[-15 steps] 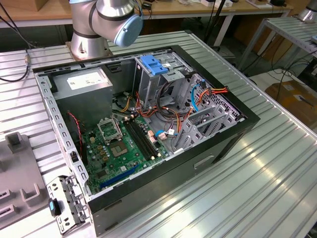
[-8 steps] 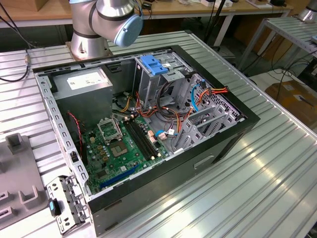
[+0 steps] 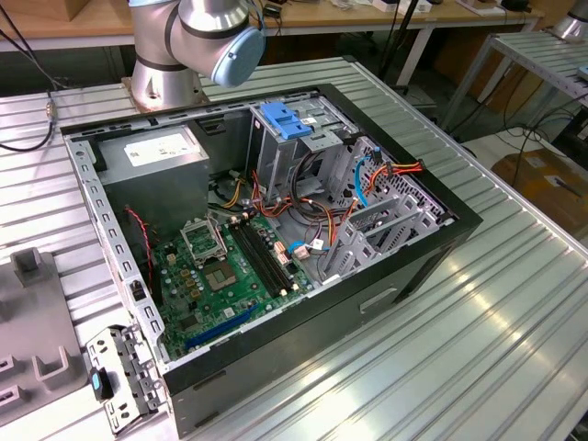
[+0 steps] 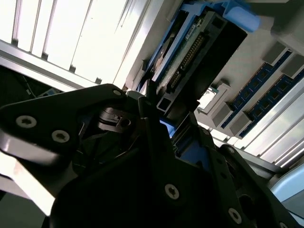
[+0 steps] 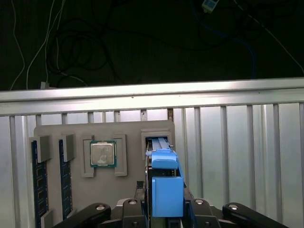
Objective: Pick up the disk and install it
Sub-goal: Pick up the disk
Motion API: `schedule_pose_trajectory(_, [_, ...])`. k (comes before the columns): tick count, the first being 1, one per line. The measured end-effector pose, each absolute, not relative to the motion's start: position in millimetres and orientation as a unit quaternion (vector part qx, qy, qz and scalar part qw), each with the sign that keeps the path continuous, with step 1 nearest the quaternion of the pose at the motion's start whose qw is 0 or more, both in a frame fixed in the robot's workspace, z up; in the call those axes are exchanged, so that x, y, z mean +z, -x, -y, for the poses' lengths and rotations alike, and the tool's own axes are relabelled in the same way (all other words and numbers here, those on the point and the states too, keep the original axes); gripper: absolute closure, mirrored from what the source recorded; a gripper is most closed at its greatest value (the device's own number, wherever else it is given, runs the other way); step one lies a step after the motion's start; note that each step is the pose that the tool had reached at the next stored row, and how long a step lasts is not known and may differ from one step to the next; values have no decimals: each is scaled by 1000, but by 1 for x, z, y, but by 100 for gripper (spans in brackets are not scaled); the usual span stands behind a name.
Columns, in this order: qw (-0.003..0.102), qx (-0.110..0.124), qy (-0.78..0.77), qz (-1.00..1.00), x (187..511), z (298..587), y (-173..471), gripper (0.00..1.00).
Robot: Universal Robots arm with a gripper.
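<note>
While the disk (image 5: 164, 190) stands on edge in its pocket of the grey fixture tray (image 5: 128, 128), not yet in the PC case (image 3: 404, 266), the pincer (image 5: 164, 211) is down right at it. The blue rail end sits in the middle of the pincer in the first wrist view. It's pinching the disk.

Handling, my read:
- Stiff metal body that won't flex, and probably dense for its size.
- Shock-sensitive, so a knock or drop is the main risk.
- The bare metal faces look smooth and likely slippery. The blue plastic rails should give more bite but may flex a little.
- Best hold is across the two broad flat faces, close to the middle of the body.
- Keep off the connector edge, which shows in the second wrist view.
- The pocket looks snug, so the disk could bind if pulled at a tilt.

Containers:
- The tray lies on the ribbed metal counter (image 3: 478, 349). It holds a processor chip (image 5: 103, 154) flat in a square recess, two memory sticks (image 5: 39, 183) in long slots beside it, and the disk in the pocket on the chip's other side.
- The case is open on the counter. The power-supply box (image 3: 156, 152) sits in one corner and the green motherboard (image 3: 230, 276) covers the floor.
- The metal drive cage (image 3: 308, 156) has a blue latch (image 3: 287, 121) on top, with loose cables around it.
</note>
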State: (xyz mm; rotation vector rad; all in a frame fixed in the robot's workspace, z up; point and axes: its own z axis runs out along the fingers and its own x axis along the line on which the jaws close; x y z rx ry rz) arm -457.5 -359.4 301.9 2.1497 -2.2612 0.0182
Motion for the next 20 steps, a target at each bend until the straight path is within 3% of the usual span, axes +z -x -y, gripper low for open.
schedule_pose_trajectory(20, [11,6,-694,720,302,359,458,63])
